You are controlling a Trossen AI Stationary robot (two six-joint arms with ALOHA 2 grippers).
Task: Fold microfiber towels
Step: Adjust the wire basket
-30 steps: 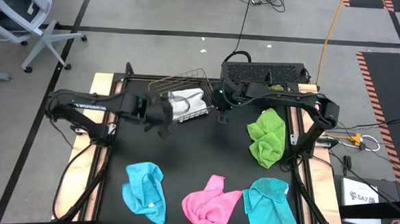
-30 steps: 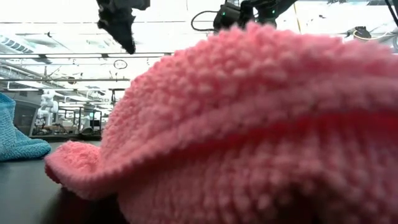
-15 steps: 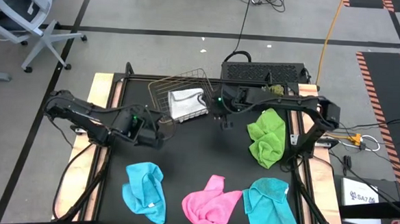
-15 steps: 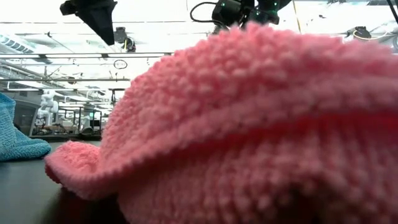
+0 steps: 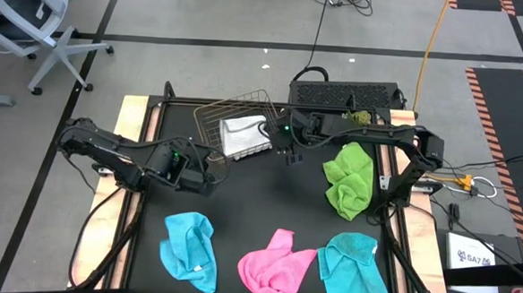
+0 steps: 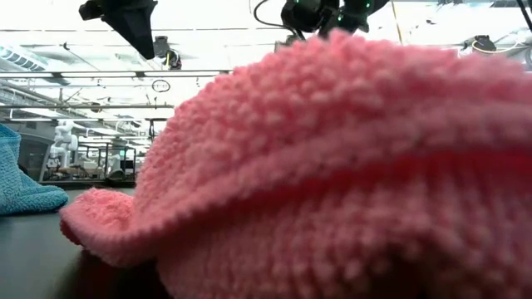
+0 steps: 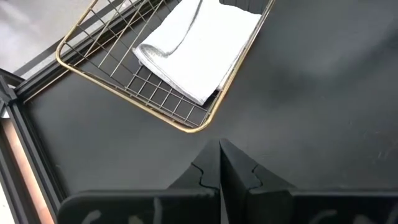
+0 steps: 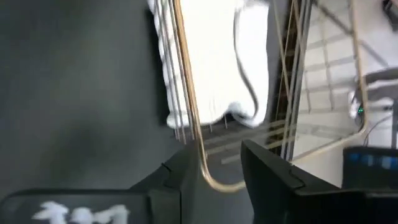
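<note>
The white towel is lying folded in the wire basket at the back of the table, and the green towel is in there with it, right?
Not quite. Only the white towel lies in the wire basket. The green towel is crumpled on the table's black top, off to the right of the basket, as the high view shows.

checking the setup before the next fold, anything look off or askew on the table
The copper wire basket sits skewed at the table's far edge, its rim between the open right end effector's fingers. The white towel lies folded inside; the other towels lie crumpled.

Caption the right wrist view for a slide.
Right hand open astride the copper wire basket's rim, white towel folded inside.
</note>
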